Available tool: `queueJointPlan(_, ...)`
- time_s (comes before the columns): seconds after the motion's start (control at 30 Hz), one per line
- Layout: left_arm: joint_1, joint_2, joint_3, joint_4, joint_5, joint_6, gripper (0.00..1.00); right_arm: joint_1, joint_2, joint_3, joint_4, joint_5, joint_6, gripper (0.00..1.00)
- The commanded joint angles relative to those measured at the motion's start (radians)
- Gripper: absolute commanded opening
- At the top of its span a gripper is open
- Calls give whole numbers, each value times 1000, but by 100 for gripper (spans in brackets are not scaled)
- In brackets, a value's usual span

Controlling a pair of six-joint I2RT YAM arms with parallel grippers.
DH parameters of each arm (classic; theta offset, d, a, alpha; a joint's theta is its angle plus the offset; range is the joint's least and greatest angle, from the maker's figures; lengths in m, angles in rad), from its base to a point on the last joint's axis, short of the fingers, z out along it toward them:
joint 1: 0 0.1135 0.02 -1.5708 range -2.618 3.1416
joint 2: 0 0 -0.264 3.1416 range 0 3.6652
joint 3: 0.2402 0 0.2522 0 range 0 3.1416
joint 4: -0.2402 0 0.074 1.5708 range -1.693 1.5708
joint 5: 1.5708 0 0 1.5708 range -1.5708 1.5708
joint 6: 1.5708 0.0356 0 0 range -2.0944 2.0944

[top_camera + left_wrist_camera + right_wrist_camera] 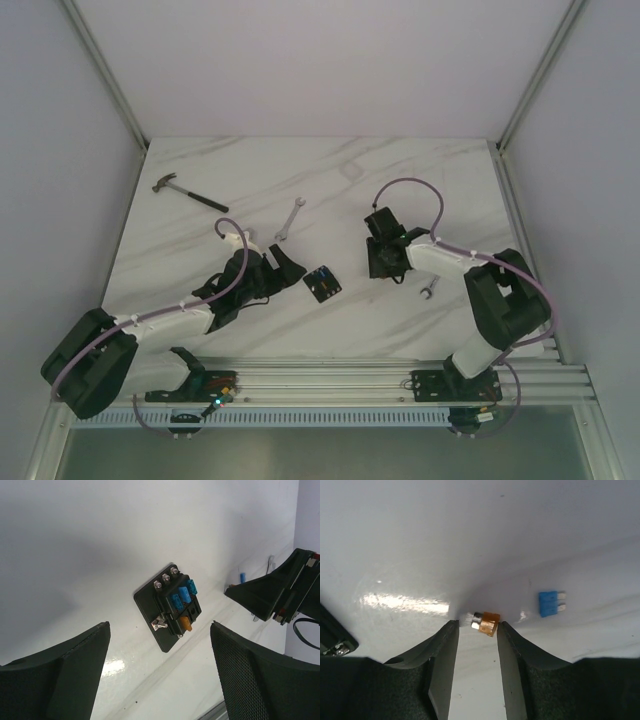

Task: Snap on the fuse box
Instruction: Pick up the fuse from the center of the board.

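The fuse box (pixel 322 283) is a small black block on a black plate, lying flat on the marble table between the arms. In the left wrist view the fuse box (pixel 172 605) shows blue fuses and one amber fuse in its slots. My left gripper (pixel 285 267) is open and empty just left of it, and its wide-apart fingertips (pixel 95 645) frame the box from short of it. My right gripper (pixel 385 263) is down at the table to the box's right. It is narrowly open (pixel 476 624) around a loose amber fuse (pixel 489 623), which touches the right finger only.
A loose blue fuse (pixel 550 604) lies just right of my right gripper. A hammer (pixel 188 192) lies at the far left, a wrench (pixel 289 220) behind the left gripper, and a small wrench (pixel 428 290) by the right arm. A metal rail runs along the near edge.
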Motion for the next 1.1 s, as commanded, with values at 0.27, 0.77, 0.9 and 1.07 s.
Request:
queueJointPlan(0.27, 5, 18, 9, -14, -8, 6, 91, 55, 62, 45, -96, 89, -53, 47)
queueJointPlan(0.77, 5, 14, -1, -15, -7, -4, 91, 14, 41, 14, -147, 223, -57, 53)
queueJointPlan(0.9, 5, 9, -4, -15, -9, -4, 92, -4, 22, 17, -171, 277, -33, 55)
queueJointPlan(1.07, 5, 15, -2, -15, -8, -6, 92, -10, -19, 47, -173, 266, 36, 56)
